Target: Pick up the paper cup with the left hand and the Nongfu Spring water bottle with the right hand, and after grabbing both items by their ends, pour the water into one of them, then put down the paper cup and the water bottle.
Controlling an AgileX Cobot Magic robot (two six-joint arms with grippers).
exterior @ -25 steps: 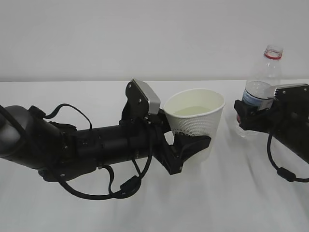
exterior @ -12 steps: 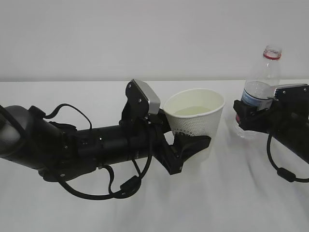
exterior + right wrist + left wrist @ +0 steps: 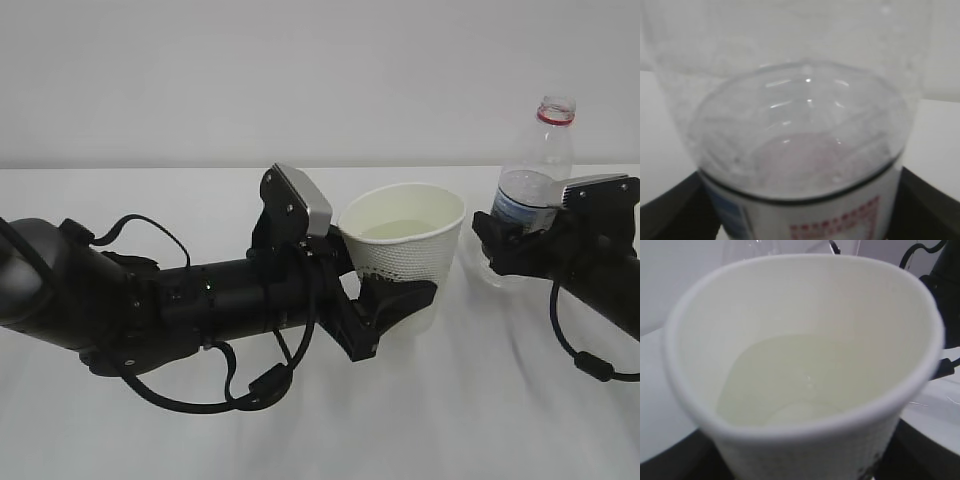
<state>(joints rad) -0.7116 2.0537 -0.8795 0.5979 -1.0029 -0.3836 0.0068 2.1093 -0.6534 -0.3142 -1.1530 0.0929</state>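
The white paper cup (image 3: 405, 238) hangs just above the table with my left gripper (image 3: 392, 300) shut on its lower half. It fills the left wrist view as a cup (image 3: 805, 315), with water (image 3: 800, 385) low inside it. The Nongfu Spring water bottle (image 3: 528, 175) has no cap and leans slightly right at the right, its base near the table. My right gripper (image 3: 503, 240) stands around its labelled middle. In the right wrist view the bottle (image 3: 805, 150) sits between the dark fingers (image 3: 670, 210), and a thin pale gap shows beside the left one.
The white table (image 3: 300, 440) runs to a pale wall behind. My left arm (image 3: 150, 300) with its looping cables lies across the left half. A black cable (image 3: 585, 355) hangs under the right arm. Cup and bottle stand less than a cup's width apart.
The right arm and the bottle have shifted a little left, and the bottle now tilts slightly. The right jaws have widened. The left arm and cup have not moved.
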